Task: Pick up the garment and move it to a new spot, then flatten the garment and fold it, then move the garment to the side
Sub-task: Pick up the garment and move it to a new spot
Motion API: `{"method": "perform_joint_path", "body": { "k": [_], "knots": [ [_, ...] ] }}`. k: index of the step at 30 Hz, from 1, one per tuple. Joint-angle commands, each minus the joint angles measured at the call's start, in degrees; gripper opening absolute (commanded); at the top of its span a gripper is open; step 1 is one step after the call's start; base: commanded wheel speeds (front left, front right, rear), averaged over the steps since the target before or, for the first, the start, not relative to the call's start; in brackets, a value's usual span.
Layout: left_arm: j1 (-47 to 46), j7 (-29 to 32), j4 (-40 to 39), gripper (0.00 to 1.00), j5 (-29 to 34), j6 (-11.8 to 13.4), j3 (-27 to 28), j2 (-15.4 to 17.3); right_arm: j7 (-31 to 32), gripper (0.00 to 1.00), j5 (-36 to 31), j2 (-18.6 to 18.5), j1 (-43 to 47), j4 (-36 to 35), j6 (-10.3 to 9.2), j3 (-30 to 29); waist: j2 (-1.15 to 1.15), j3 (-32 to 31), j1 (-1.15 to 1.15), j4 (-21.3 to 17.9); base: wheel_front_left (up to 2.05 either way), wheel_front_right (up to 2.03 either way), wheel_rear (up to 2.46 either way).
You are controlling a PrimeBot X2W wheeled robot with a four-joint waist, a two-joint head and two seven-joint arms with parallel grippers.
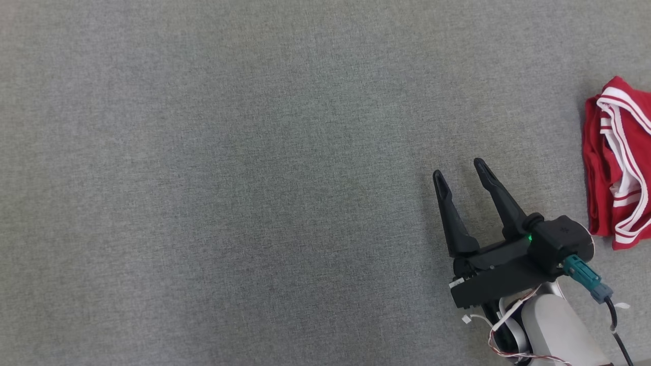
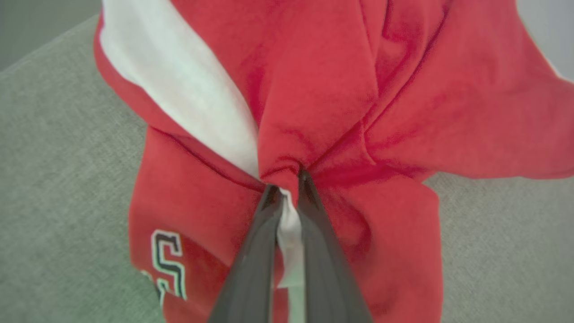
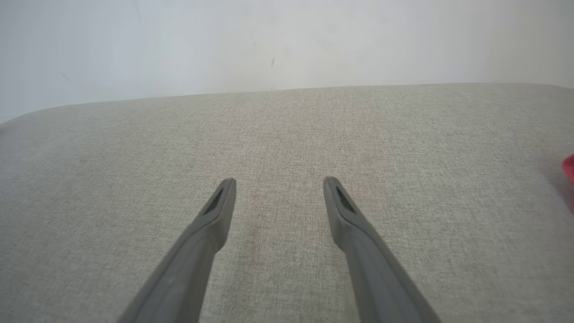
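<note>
In the left wrist view, the garment (image 2: 323, 89) is red with a broad white band and a black-and-white letter print. It is bunched on the grey cloth surface, and my left gripper (image 2: 287, 179) is shut on a pinch of its red and white fabric. At the far right edge of the head view lies a folded red garment (image 1: 618, 162) with white stripes. My right gripper (image 1: 459, 169) stands open to its left, apart from it, with nothing between its fingers. In the right wrist view, the right gripper (image 3: 279, 181) hovers over bare cloth, with a red sliver of garment (image 3: 569, 172) at the right edge.
A grey woven cloth surface (image 1: 229, 178) spreads across the head view. In the right wrist view its far edge (image 3: 287, 89) meets a pale wall (image 3: 269, 40). A cable and a teal connector (image 1: 585, 277) hang at my right wrist.
</note>
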Motion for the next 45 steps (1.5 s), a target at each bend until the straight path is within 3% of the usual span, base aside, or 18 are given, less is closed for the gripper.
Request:
{"method": "perform_joint_path", "body": {
  "k": [1,7,14,19,26,32,38,42,45],
  "knots": [
    [0.97,-0.11,0.27,0.00,0.15,-0.41,-0.46,-0.90,-0.13,1.00,0.09,-0.16,0.77,-0.10,-0.14,-0.27,-0.01,-0.64,0.00,0.20,0.00,0.00,0.00],
    [0.79,-2.26,-1.21,0.00,0.53,-2.35,-0.47,0.16,-0.73,1.00,0.77,0.49,2.27,1.14,-0.14,-0.07,-0.01,-4.19,0.00,1.48,0.00,0.00,0.00],
    [-1.91,-4.58,-5.87,0.00,0.16,-4.50,-1.58,-0.22,-1.58,1.00,1.64,0.65,5.06,3.79,-0.14,-0.68,-0.01,-12.61,0.00,4.35,0.00,0.00,0.00],
    [-3.85,-3.10,-12.04,0.00,0.42,-5.69,-5.75,-1.32,-1.48,1.00,2.25,0.61,8.32,5.08,-0.14,-1.55,-0.01,-19.62,0.00,5.92,0.00,0.00,0.00],
    [-6.43,-0.61,-19.20,0.00,1.32,-5.40,-12.73,-4.13,-1.18,1.00,3.11,1.19,12.50,5.44,-0.14,-2.33,-0.01,-26.56,0.00,5.70,0.00,0.00,0.00],
    [-8.58,0.17,-25.59,0.00,1.18,-5.59,-20.28,-9.54,-0.18,1.00,3.03,1.81,15.04,3.88,-0.14,-2.99,-0.01,-28.99,0.00,3.01,0.00,0.00,0.00],
    [-9.32,-1.15,-30.09,0.00,0.56,-6.38,-28.65,-17.76,0.44,1.00,2.90,2.41,16.05,2.55,-0.14,-3.60,-0.01,-28.73,0.00,-0.84,0.00,0.00,0.00],
    [-7.75,-3.06,-29.56,0.00,1.33,-7.76,-34.30,-22.63,0.89,1.00,2.77,2.60,16.12,1.81,-0.14,-4.09,-0.01,-27.92,0.00,-3.43,0.00,0.00,0.00],
    [-5.25,-5.54,-27.04,0.00,3.07,-9.12,-38.67,-24.54,1.31,1.00,2.44,2.84,16.38,1.29,-0.14,-4.03,-0.01,-27.23,0.00,-5.22,0.00,0.00,0.00]
  ]
}}
